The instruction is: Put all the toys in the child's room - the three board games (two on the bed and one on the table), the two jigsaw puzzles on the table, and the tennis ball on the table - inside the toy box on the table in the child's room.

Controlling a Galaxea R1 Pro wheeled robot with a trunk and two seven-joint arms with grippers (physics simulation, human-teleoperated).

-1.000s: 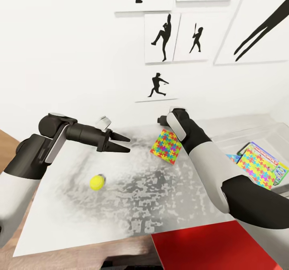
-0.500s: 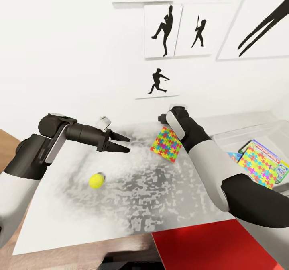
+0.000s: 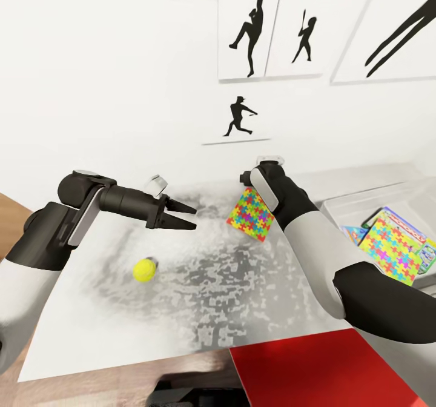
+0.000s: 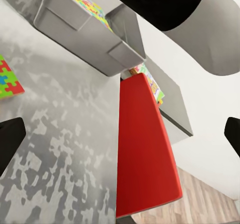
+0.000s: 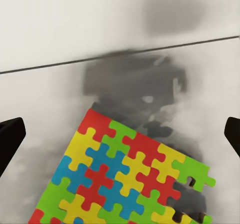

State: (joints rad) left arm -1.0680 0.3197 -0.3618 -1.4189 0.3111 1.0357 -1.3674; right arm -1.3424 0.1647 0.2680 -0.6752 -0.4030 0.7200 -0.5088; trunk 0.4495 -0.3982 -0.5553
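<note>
Now, right pincer (image 5: 120, 134) wide open, empty, above jigsaw puzzle (image 3: 250, 214); I'd lower squarely over one edge before closing. Left pincer (image 3: 189, 216) open, empty.

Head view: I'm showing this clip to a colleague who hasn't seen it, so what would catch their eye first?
Probably the bright jigsaw puzzle lying on the mottled table, right under the right claw, which is open above it. Next, the yellow-green tennis ball alone on the table, below the open left claw. At the right, the grey toy box already holds another colourful puzzle.
</note>
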